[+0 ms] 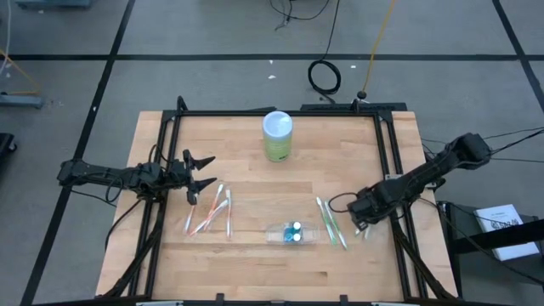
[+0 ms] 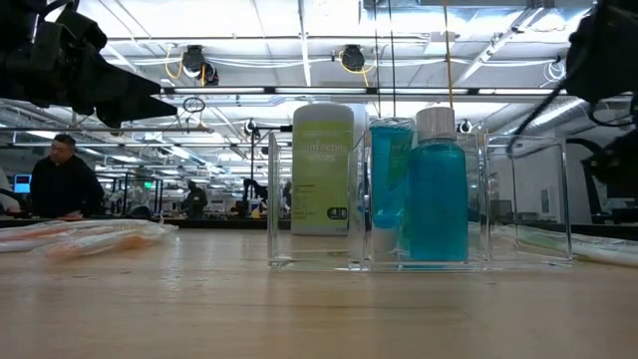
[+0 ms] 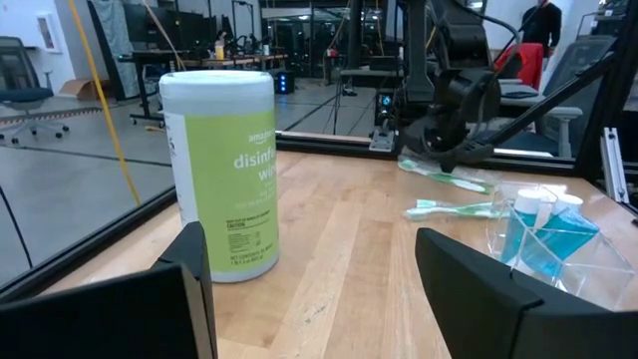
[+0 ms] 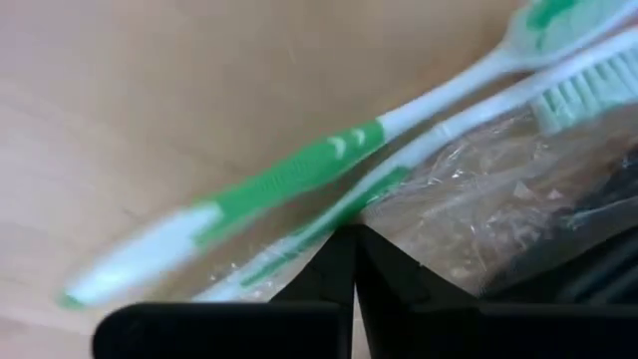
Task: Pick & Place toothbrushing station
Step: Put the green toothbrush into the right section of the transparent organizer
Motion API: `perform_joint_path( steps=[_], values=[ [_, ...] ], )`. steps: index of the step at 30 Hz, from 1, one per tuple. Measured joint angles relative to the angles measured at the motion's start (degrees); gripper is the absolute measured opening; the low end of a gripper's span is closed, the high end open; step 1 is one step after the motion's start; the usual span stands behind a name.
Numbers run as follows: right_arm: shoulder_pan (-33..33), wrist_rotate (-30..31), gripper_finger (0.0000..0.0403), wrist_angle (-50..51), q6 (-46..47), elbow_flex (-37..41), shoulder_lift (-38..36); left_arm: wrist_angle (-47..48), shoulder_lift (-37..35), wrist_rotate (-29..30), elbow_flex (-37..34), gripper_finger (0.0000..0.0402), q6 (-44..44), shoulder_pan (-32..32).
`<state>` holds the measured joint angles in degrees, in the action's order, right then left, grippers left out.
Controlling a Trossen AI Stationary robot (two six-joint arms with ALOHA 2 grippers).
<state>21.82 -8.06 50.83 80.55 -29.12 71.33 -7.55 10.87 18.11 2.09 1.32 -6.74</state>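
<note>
Clear organizer (image 2: 419,199) holds blue bottles (image 2: 436,189); wipes canister (image 2: 323,168) behind.

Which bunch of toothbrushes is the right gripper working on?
The green toothbrushes right of the clear organizer. The right gripper sits low beside them; the orange ones lie near the left gripper.

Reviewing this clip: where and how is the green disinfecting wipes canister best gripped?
Grip the wipes canister across its round body, about mid-height, coming in level from the side. It stands upright at the table's back edge with bare wood all around, and its smooth cylinder suits a side pinch. The left gripper, open and facing it in the left wrist view, looks better placed; the right gripper is low by the green toothbrushes.
</note>
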Motion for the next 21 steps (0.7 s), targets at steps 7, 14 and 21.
perform_joint_path(
  steps=[7,14,21],
  values=[
    [-2.1,8.6,0.0001,-4.2,-4.5,-0.9,-0.2,0.0,0.0,0.0,0.0,0.0225,0.0,0.0],
    [-3.9,20.0,0.0001,-8.3,-12.4,-2.5,-0.1,0.0,0.0,0.0,0.0,0.0225,0.0,0.0],
    [-5.1,30.0,0.0,-0.8,-17.5,-8.3,-2.6,0.0,0.0,0.0,0.0,0.0225,0.0,0.0]
  ],
)
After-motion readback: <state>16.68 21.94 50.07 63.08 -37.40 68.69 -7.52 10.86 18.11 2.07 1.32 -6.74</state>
